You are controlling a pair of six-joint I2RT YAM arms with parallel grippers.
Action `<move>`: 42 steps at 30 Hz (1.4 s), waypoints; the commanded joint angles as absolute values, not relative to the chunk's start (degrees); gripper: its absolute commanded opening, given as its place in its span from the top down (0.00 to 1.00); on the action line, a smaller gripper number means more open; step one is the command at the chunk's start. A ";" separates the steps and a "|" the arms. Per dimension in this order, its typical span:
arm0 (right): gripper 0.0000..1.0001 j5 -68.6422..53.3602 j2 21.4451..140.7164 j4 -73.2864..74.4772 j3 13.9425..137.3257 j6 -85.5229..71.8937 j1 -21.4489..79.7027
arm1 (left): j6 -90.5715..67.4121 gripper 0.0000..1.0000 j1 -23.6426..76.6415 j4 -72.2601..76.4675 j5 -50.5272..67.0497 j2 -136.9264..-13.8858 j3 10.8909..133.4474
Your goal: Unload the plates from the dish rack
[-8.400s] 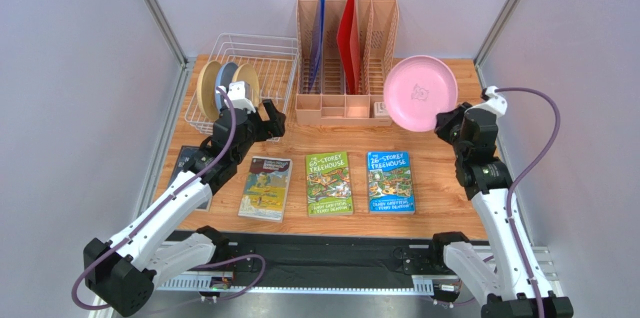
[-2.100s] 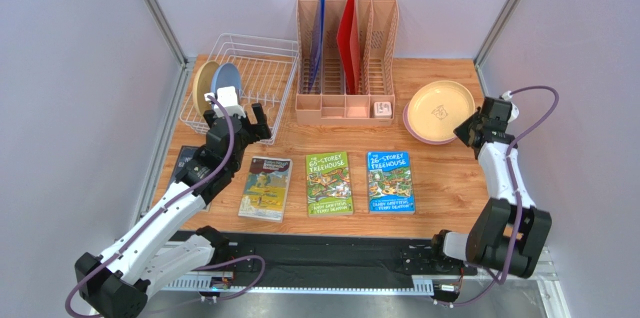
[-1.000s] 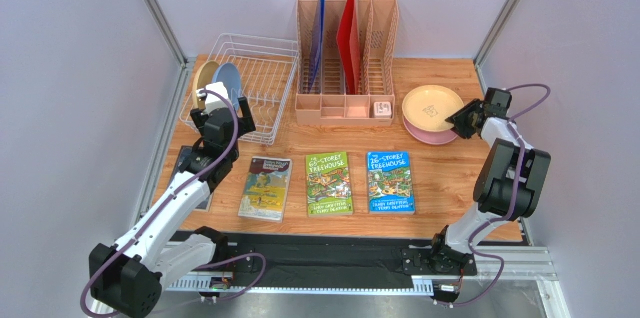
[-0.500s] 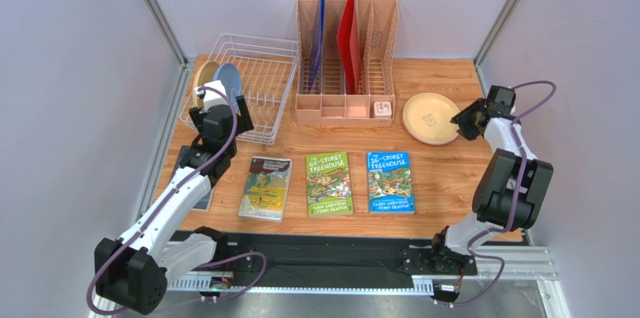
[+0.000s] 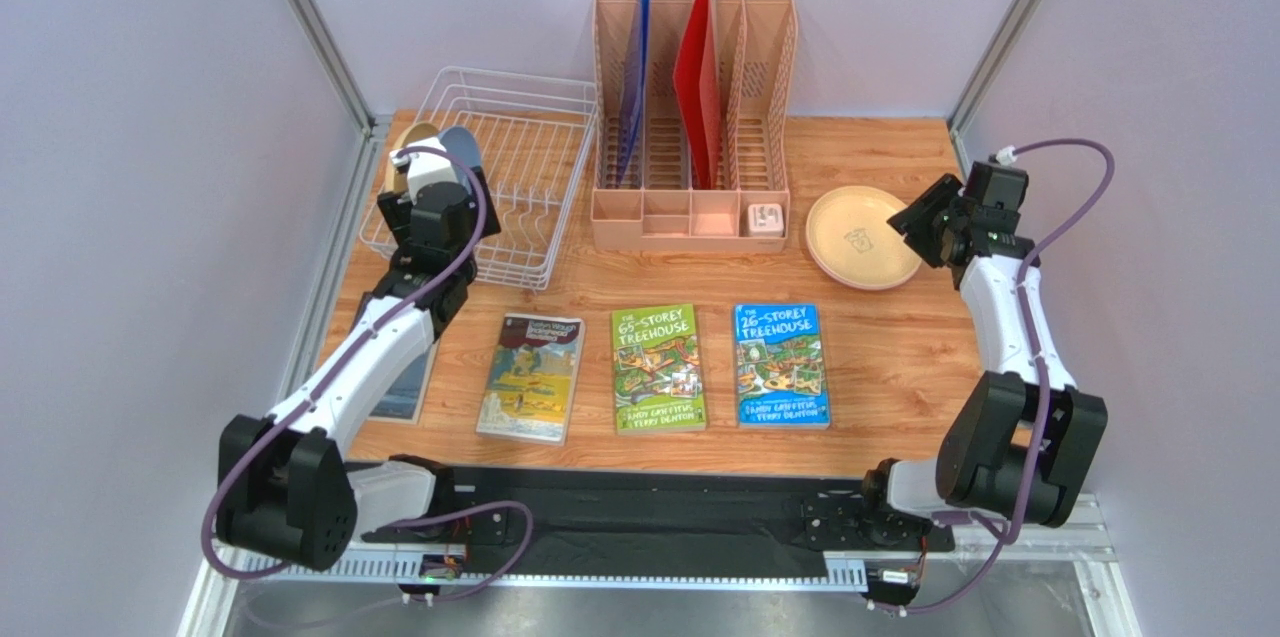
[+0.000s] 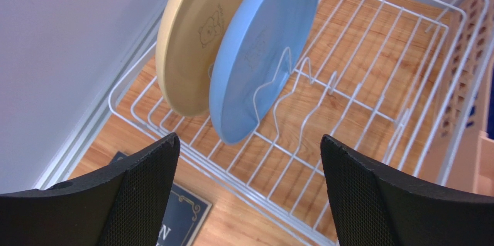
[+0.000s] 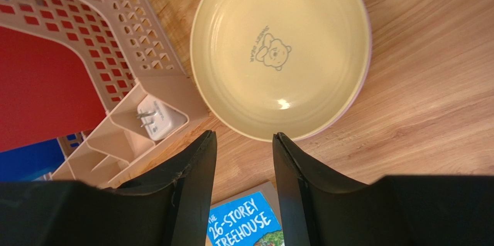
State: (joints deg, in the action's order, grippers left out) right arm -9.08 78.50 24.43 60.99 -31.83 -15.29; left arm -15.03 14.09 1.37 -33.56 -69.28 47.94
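Top external: right gripper (image 5: pixel 918 229) has released and backed off the round tan plastic plate (image 5: pixel 863 237), now on the wooden table (image 5: pixel 902 345).

Left wrist: left gripper (image 6: pixel 249 144), spread wide and empty, has closed in on the white wire dish rack (image 6: pixel 371 84). The light blue plate (image 6: pixel 264 55) and second tan plate (image 6: pixel 194 37) stand upright in it, so two remain.

Right wrist: fingers partly apart, pinching nothing. The tan plate sits on the pink plate (image 7: pixel 366 75).

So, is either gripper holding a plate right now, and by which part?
Nothing is held. The left gripper stands open before the blue plate in the rack; the right gripper is open by the tan plate on the table.
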 commanded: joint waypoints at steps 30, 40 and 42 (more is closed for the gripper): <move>0.54 -11.34 79.36 24.34 59.85 -29.27 -14.06 | -13.70 1.00 6.68 18.28 -34.28 -84.12 50.98; 0.54 -10.99 78.92 24.34 59.41 -29.09 -13.36 | -8.80 1.00 11.42 15.47 -44.46 -82.53 55.10; 0.54 -11.16 79.01 24.35 59.50 -28.92 -13.27 | -7.39 1.00 12.39 16.77 -47.97 -82.53 55.81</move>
